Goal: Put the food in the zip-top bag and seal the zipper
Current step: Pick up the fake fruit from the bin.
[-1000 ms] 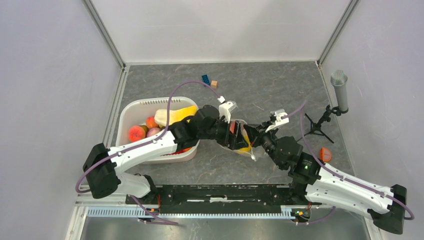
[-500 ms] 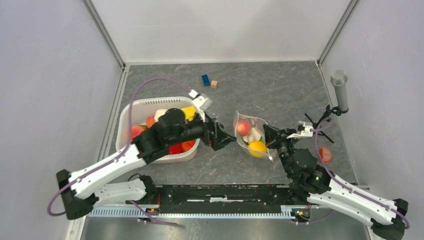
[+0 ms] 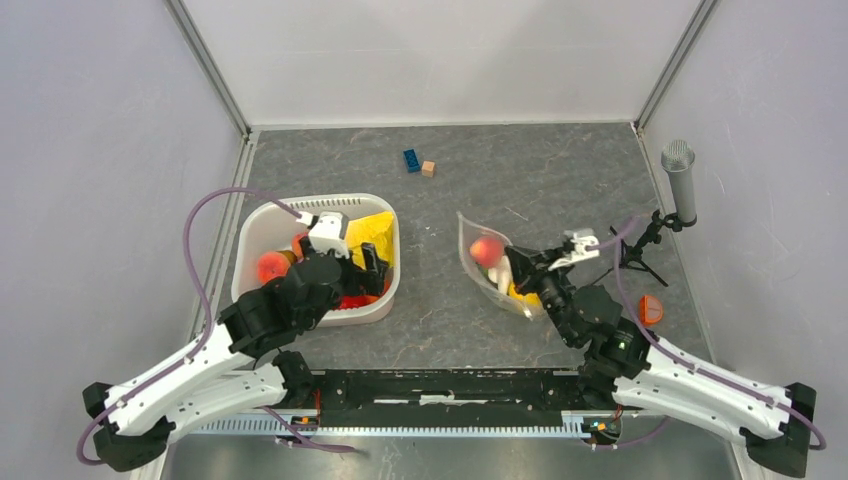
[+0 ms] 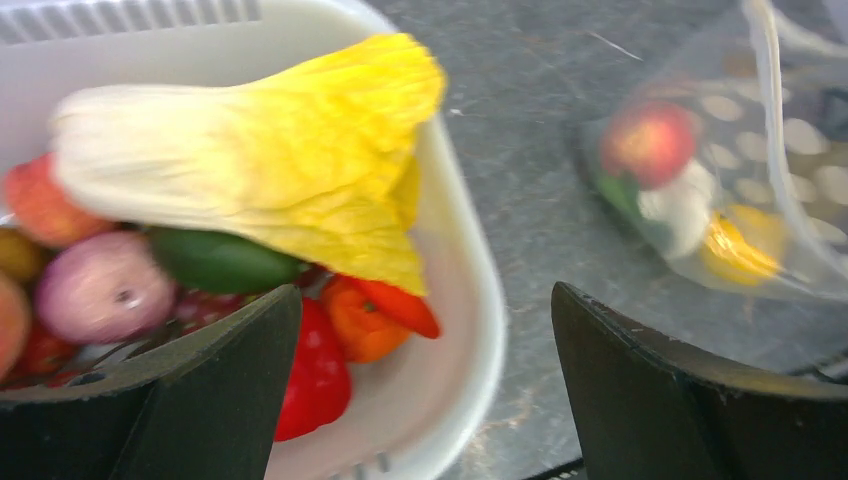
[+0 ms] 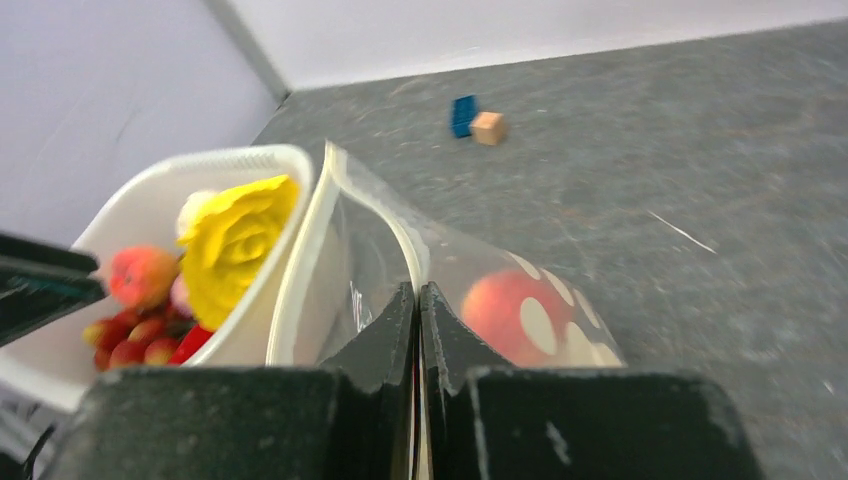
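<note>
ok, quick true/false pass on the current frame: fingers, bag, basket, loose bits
1. The right fingers are shut on the edge of the transparent dotted zip-top bag. True.
2. The left fingers hold the crinkled yellow toy leaf. False: they are open and empty; the leaf lies in the white plastic basket.
3. A toy peach sits inside the bag. True.
4. The blue toy brick is in the basket. False: it lies on the grey table beside the small wooden cube.

Clear bag [image 3: 473,276] with white dots; white basket [image 3: 254,216]
</note>
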`<state>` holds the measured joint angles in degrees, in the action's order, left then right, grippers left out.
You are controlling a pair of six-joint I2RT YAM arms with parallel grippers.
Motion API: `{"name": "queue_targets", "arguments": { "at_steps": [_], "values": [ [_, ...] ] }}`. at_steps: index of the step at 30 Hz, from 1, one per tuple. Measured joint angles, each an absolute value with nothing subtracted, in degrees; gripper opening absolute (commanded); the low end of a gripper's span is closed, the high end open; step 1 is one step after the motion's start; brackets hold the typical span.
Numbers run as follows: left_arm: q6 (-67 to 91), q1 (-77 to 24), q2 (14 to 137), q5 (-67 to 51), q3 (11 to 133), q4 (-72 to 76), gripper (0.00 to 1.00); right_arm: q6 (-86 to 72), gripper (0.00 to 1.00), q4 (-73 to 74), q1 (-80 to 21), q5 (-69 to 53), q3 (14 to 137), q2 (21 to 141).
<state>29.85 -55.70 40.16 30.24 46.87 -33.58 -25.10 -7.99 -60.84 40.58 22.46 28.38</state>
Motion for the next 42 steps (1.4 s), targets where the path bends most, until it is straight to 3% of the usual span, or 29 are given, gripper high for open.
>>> {"name": "queue_targets", "arguments": {
  "at_steps": [9, 21, 34, 42],
  "values": [
    [35.2, -50.4, 35.0, 38.9, 45.1, -41.2, 1.00, -20.3, 0.10, -10.3, -60.9, 28.4, 28.6, 39.7],
    [37.6, -24.8, 37.2, 30.8, 40.9, -41.6, 1.00, -20.7, 0.11, -9.4, -60.9, 28.8, 28.1, 36.2],
    [54.2, -19.9, 46.3, 47.0, 40.9, -44.5, 1.00, -21.0, 0.11, -9.2, -60.9, 30.1, 27.4, 35.6],
    [58.5, -16.0, 51.6, 48.6, 40.9, -44.8, 1.00, -21.4, 0.12, -8.9, -60.9, 31.0, 27.4, 35.5]
  ]
}}
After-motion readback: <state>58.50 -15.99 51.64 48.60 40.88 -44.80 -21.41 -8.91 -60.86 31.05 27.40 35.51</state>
